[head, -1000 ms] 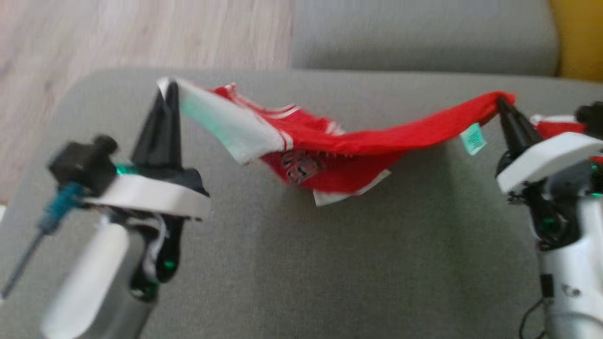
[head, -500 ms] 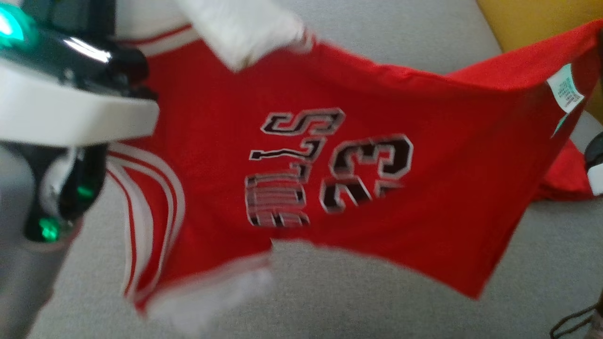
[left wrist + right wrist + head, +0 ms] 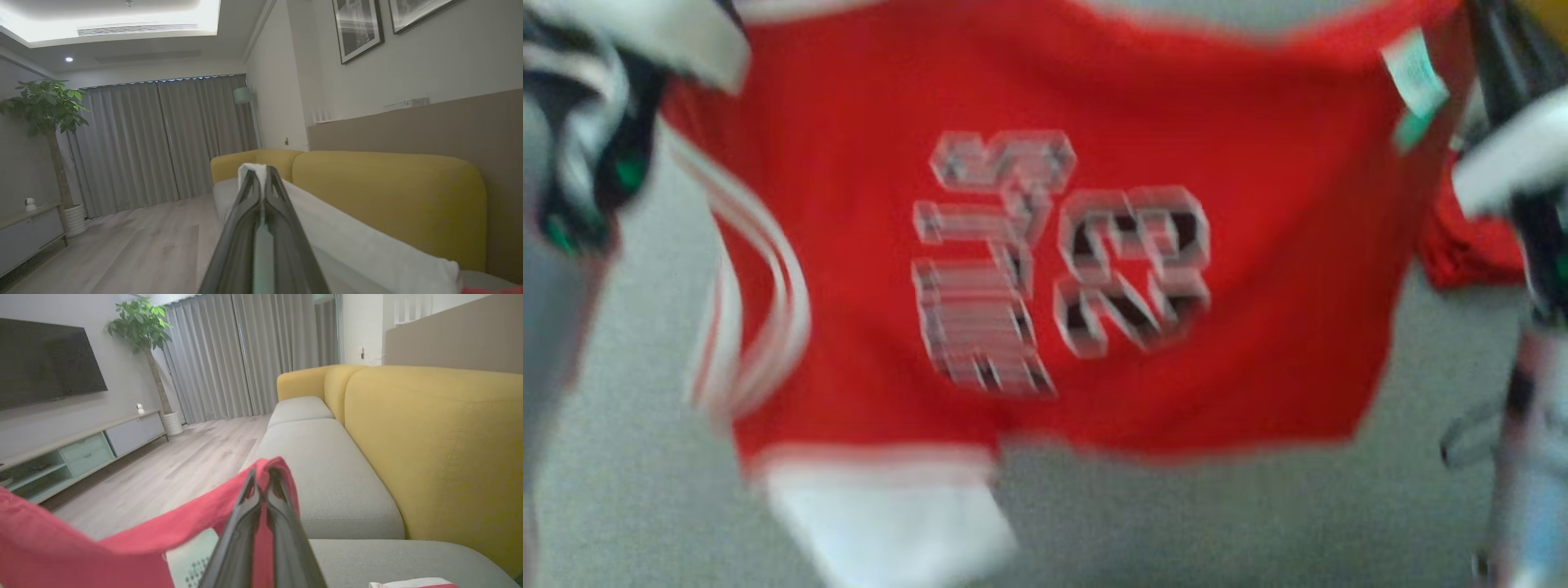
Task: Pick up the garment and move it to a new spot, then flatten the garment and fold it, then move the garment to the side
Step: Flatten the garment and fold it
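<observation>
Two edges of the red garment (image 3: 1282,269) are held up above the grey sofa seat (image 3: 1258,514): a white edge is clamped between the closed fingers of the left gripper (image 3: 262,175), a red edge between those of the right gripper (image 3: 262,477). The cloth is hung spread between them.

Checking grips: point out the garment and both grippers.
garment (image 3: 1258,245), head view, plain red panel.
left gripper (image 3: 262,179), left wrist view, between fingertips pinching white cloth.
right gripper (image 3: 262,479), right wrist view, between fingertips pinching red cloth.
</observation>
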Controlling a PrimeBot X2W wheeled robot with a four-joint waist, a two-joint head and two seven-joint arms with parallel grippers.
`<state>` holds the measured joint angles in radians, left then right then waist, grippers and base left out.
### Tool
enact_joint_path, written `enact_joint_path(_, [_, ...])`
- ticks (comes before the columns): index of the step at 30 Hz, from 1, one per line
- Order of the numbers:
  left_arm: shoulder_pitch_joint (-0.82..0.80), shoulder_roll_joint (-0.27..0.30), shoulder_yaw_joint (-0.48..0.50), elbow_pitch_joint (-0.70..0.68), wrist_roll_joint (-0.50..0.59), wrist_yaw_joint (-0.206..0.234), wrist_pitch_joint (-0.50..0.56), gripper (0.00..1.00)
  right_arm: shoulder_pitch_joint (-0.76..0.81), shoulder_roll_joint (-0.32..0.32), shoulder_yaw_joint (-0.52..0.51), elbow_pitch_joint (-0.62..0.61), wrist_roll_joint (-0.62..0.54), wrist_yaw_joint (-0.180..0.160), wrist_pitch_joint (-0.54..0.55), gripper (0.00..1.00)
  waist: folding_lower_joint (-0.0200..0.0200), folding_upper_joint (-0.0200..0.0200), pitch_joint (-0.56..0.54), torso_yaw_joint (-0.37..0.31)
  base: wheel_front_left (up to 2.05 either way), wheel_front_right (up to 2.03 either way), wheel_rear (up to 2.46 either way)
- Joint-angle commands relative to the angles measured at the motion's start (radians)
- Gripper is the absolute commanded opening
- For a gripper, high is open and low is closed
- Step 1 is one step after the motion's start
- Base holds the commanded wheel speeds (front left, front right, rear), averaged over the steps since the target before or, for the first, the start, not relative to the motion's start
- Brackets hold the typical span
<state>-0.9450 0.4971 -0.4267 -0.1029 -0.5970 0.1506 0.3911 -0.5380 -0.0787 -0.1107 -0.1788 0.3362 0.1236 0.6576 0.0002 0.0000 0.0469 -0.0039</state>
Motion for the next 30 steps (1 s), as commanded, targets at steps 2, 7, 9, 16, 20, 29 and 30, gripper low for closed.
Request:
enact_joint_path(2, [-0.137,0.045,0.036,0.036,0.037,-0.021,-0.032,0.0,-0.136,-0.005,0.034,0.043,-0.031,0.007,-0.033,0.0,-0.0002,0.0,0.103,-0.022,0.0,0.0,0.0])
enact_joint_path(7, [-0.333,0.0,0.005,0.263,0.145,-0.058,-0.183,0.0,-0.408,-0.003,0.053,0.355,-0.151,0.007,-0.182,0.0,-0.0002,0.0,0.157,-0.031,0.0,0.0,0.0])
enact_joint_path(9, [-0.406,-0.024,-0.005,0.339,0.179,-0.065,-0.25,0.0,-0.512,0.004,0.035,0.469,-0.202,0.007,-0.248,0.0,-0.0002,0.0,0.173,-0.028,0.0,0.0,0.0])
enact_joint_path(16, [-0.525,-0.095,-0.031,0.546,0.21,-0.1,-0.399,0.0,-0.736,0.027,-0.051,0.768,-0.35,0.007,-0.43,0.0,-0.0002,0.0,0.267,0.009,0.0,0.0,0.0])
enact_joint_path(20, [-0.481,-0.118,-0.04,0.601,0.183,-0.125,-0.447,0.0,-0.747,0.028,-0.013,0.896,-0.39,0.007,-0.522,0.0,-0.0002,0.0,0.377,0.034,0.0,0.0,0.0])
enact_joint_path(29, [-0.284,-0.152,-0.034,0.566,0.113,-0.128,-0.546,0.0,-0.691,0.028,0.0,1.041,-0.426,0.007,-0.689,0.0,-0.0002,0.0,0.537,0.056,0.0,0.0,0.0])
enact_joint_path(30, [-0.251,-0.152,-0.03,0.558,0.104,-0.125,-0.558,0.0,-0.677,0.028,0.006,1.054,-0.42,0.007,-0.709,0.0,-0.0002,0.0,0.538,0.057,0.0,0.0,0.0])
